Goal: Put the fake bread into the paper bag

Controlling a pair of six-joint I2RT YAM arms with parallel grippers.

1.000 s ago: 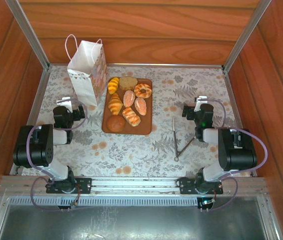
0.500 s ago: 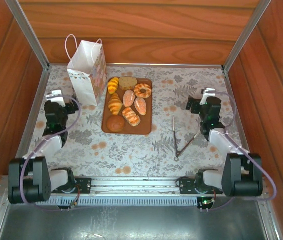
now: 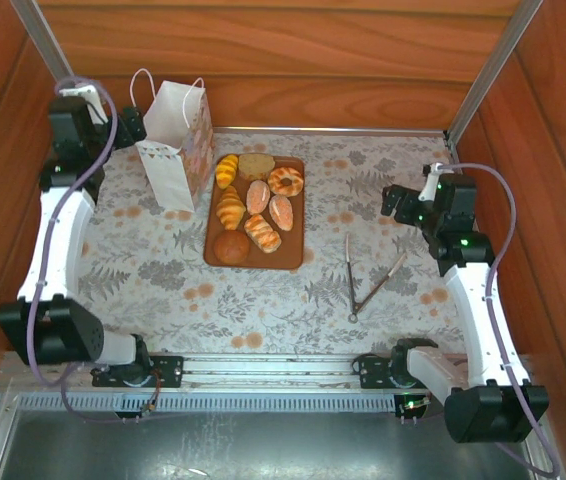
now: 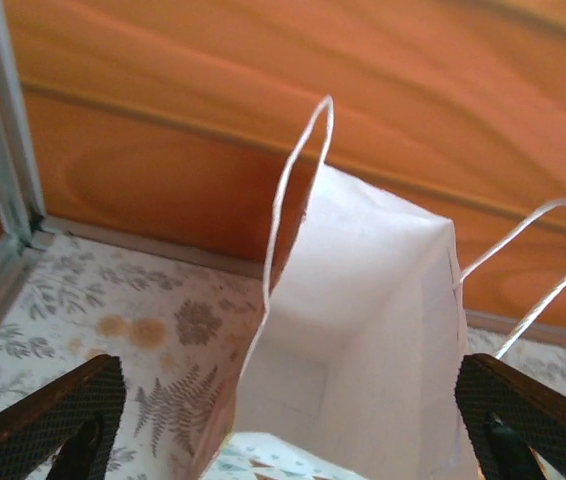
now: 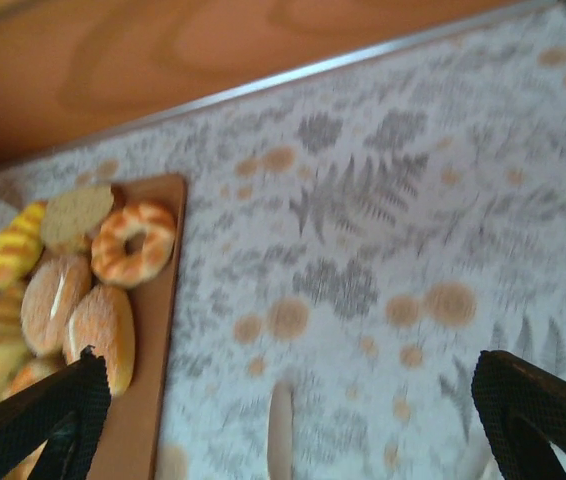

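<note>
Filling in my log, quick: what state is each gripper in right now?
Left gripper: open, fingers wide apart, holding nothing, by the paper bag.
Right gripper: open, fingers wide apart, holding nothing.

No word, number, brand or sign can be read anywhere. The paper bag (image 3: 175, 135) shows only a pastel pattern on its side in the top view, too small to tell any lettering, and its inside is plain white in the left wrist view. The table (image 3: 263, 300) cover bears printed ferns and orange blossoms, without letters.
</note>
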